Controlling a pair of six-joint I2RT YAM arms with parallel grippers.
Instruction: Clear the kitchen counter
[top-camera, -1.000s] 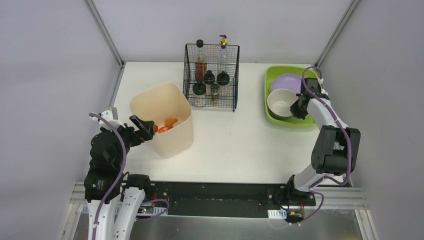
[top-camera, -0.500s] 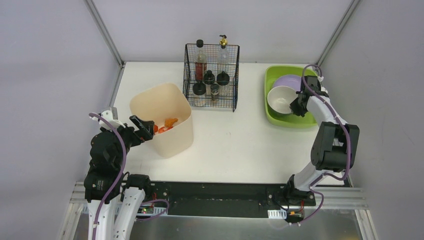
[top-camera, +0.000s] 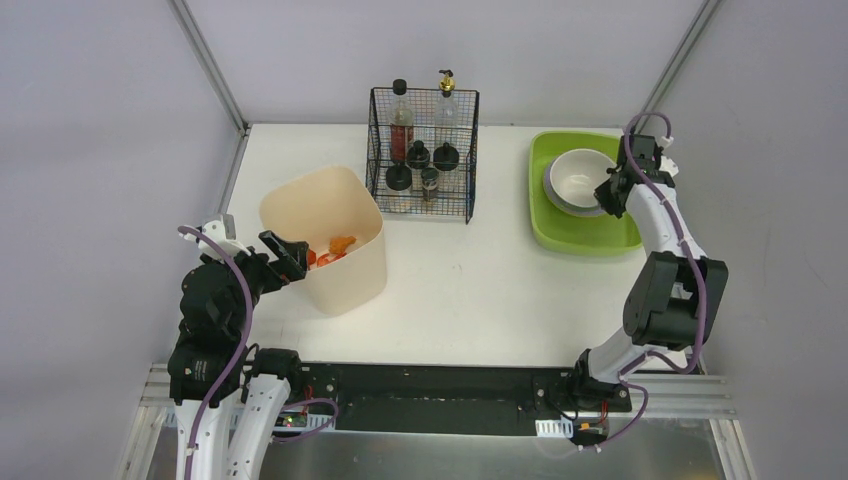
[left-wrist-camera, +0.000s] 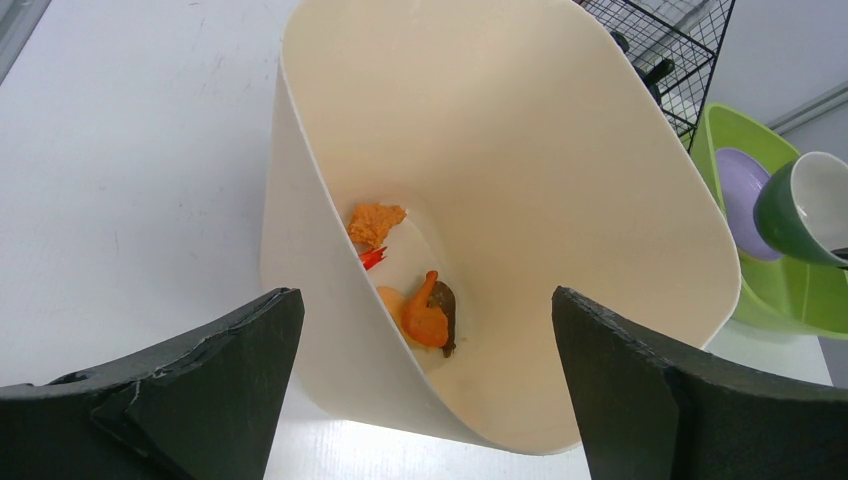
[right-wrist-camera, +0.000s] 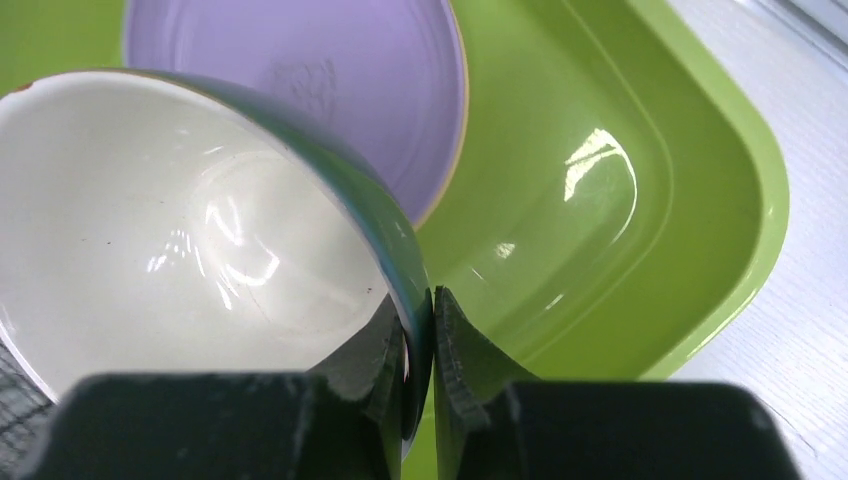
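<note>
The right gripper (top-camera: 611, 194) is clamped on the rim of the bowl (top-camera: 580, 177), one finger inside and one outside, with no gap showing in the wrist view. In the top view the bowl lies left of that gripper, at the upper right of the frame. It hangs tilted over the plate (right-wrist-camera: 300, 70) inside the tub (top-camera: 582, 236). Whether its low edge touches the plate cannot be told.

The next move probably turns on this relation: the bowl is directly over the plate, so lowering and levelling it would nest it there. The right arm alone is near; the left is well apart, across the counter (top-camera: 480, 290).

The bowl is glossy and glazed, dark green outside and white inside, round and deep, and likely slippery at a thin rim pinch. The plate is pale purple, flat and smooth. The tub is lime plastic with rounded corners and shiny walls.

The left gripper (top-camera: 285, 258) sits at the left of the frame with its fingers wide apart, facing the near wall of the bin (top-camera: 345, 290). The bin is cream, thin-walled and squarish, with orange scraps (left-wrist-camera: 425, 315) at its bottom. A black wire rack (top-camera: 425, 150) of bottles stands at upper centre. The counter is matte white and fills the middle of the frame.
</note>
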